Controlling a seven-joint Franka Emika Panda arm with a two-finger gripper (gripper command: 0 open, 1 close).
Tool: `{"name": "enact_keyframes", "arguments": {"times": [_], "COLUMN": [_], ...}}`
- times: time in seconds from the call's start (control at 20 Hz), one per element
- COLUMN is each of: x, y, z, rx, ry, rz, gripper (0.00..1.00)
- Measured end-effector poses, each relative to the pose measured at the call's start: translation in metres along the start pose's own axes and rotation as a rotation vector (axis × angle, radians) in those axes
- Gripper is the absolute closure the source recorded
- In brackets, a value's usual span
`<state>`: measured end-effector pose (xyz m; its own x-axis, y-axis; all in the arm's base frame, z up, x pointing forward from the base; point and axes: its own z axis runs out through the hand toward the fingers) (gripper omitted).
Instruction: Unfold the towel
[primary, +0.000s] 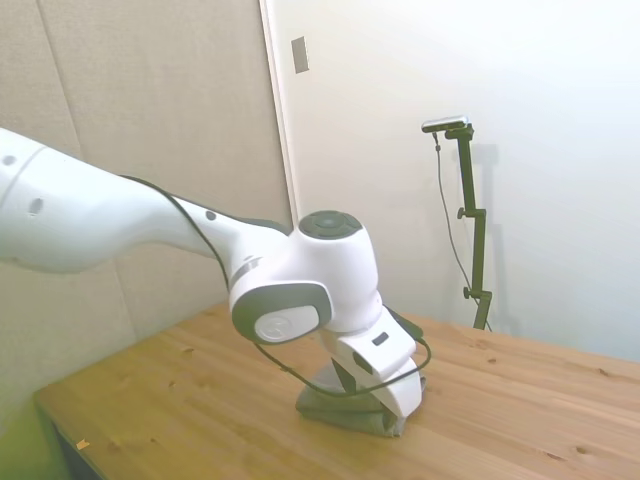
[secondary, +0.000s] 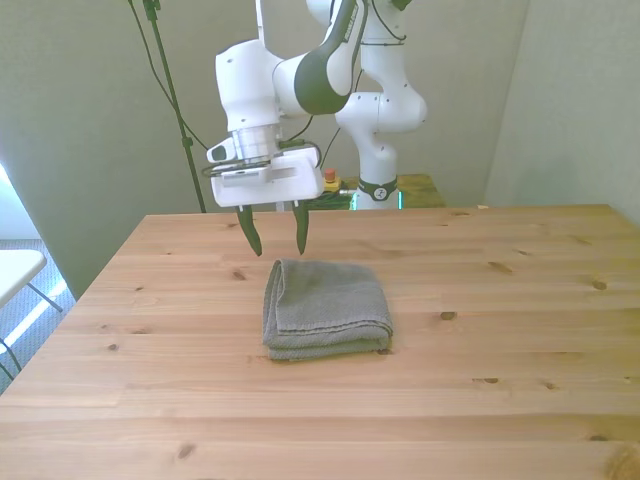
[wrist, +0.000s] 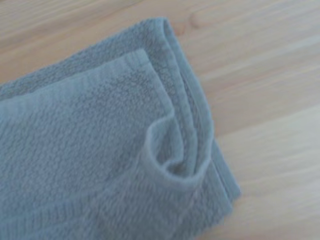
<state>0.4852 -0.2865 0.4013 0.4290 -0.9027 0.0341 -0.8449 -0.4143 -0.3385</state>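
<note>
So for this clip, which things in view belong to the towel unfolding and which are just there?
Part of the job:
- the towel, grey, still folded in layers on the table
- the gripper, open, above the towel's far edge on the front view's left, not touching it

Just there:
- the wooden table
- nothing else lies on it

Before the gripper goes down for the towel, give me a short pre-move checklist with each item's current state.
1. Towel still folded, lying flat on the table: ok.
2. Gripper open, holding nothing: ok.
3. Gripper above the towel's far corner on the front view's left, not yet touching: ok.
4. A loose curled layer edge shows in the wrist view, something to pinch: ok.
5. Fingers will catch only the top layer: cannot tell.
6. Bare wood around the towel for spreading it: ok.
</note>
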Motion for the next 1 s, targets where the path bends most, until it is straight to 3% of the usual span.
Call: {"name": "enact_keyframes", "arguments": {"times": [0.3,0.9,0.95,1.0], "x": [0.01,0.006,0.005,0.004], "y": [-0.015,-0.026,-0.026,-0.026], "z": [0.005,0.008,0.009,0.012], "rx": [0.081,0.145,0.144,0.142], "ry": [-0.008,-0.001,-0.002,-0.005], "rz": [-0.036,-0.07,-0.071,-0.073], "gripper": [0.0,0.0,1.0,1.0]}}
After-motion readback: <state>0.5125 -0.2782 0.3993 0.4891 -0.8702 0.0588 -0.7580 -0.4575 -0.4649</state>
